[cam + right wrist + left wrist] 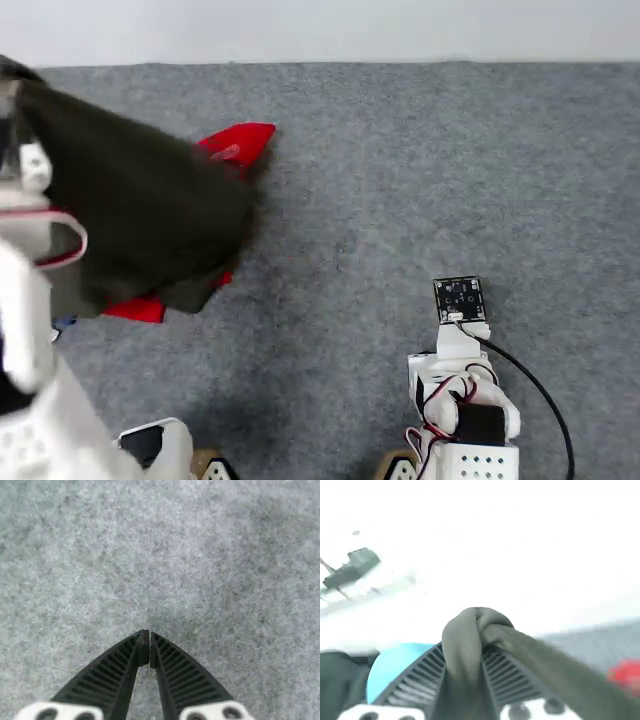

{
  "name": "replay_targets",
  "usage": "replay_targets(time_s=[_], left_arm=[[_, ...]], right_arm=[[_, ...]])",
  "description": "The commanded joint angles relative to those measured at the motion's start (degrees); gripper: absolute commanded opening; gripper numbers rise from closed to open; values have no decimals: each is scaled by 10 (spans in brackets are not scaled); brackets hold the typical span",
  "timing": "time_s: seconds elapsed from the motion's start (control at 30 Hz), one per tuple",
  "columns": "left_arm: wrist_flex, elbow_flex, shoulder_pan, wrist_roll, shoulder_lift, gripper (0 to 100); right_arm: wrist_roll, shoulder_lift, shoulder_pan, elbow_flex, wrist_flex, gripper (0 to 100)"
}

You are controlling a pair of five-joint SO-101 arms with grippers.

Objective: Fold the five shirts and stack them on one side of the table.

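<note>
My left gripper [476,630] is shut on a bunched fold of a dark grey shirt [545,670], held up off the table. In the high view this dark shirt [140,215] hangs at the far left and covers most of a red shirt [238,145] lying on the grey table [400,180]. The red shirt [626,675] also peeks past the hanging cloth in the left wrist view. My right gripper [149,650] is shut with nothing in it, just above bare table near the front right, below the right arm [460,390].
A light blue cloth [395,662] lies under the left gripper, and a sliver of blue [62,323] shows at the left table edge. The left arm's white body [30,330] fills the front left corner. A pale wall [320,30] runs behind the table.
</note>
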Motion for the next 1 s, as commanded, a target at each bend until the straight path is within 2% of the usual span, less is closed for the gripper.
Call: replay_targets(time_s=[0.0, 0.1, 0.3, 0.6, 0.8, 0.9, 0.97], left_arm=[[-60, -31, -18, 5, -47, 12], [-95, -30, -55, 4, -47, 12], [-179, 9, -173, 3, -33, 12], [-270, 46, -312, 3, 65, 12], [-265, 54, -316, -11, 156, 12], [-265, 78, -288, -81, 195, 20], [-265, 102, -282, -117, 213, 61]], right_arm=[[-4, -7, -1, 9, -7, 9], [-4, -7, -1, 9, -7, 9], [-4, -7, -1, 9, -7, 9], [-4, -7, -1, 9, -7, 9], [-4, -7, -1, 9, -7, 9], [-4, -7, -1, 9, -7, 9], [-4, -7, -1, 9, -7, 9]])
